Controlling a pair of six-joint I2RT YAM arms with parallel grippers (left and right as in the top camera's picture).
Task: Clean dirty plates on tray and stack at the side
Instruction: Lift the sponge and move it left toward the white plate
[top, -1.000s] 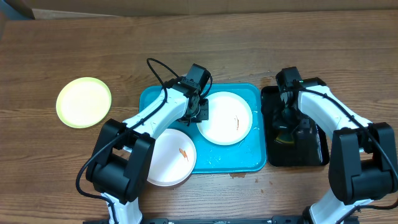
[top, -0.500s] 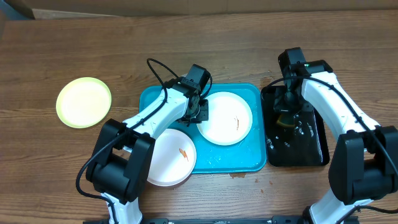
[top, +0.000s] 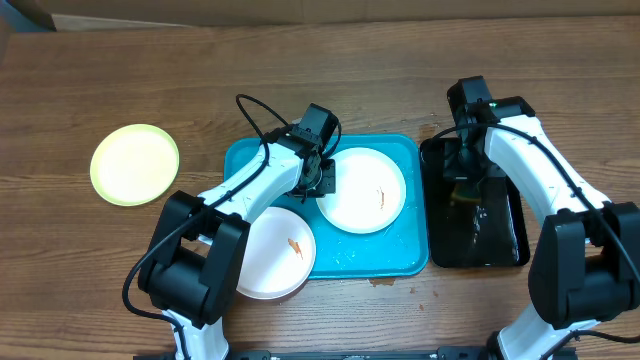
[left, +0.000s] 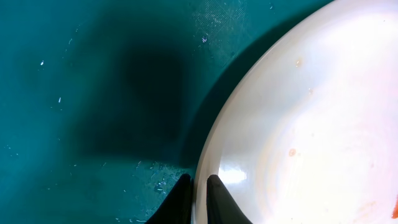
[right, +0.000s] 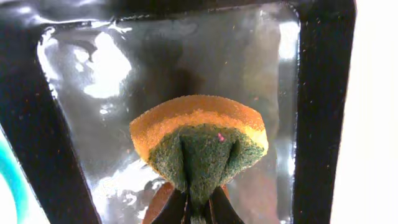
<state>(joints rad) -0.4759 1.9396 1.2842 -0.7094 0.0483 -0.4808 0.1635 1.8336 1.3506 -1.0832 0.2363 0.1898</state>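
Left claw (left: 199, 198) pinches a white plate (left: 298, 124) on the blue tray (left: 93, 93); right claw (right: 199, 208) clenches a sponge (right: 199, 143) over the black tray (right: 317, 93)

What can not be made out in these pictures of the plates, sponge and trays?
Overhead: the left arm hides part of the front plate.
Overhead: the right gripper covers most of the sponge.
Left wrist: the frame edge cuts off the gripped plate.
Right wrist: whether the sponge touches the black tray is unclear.
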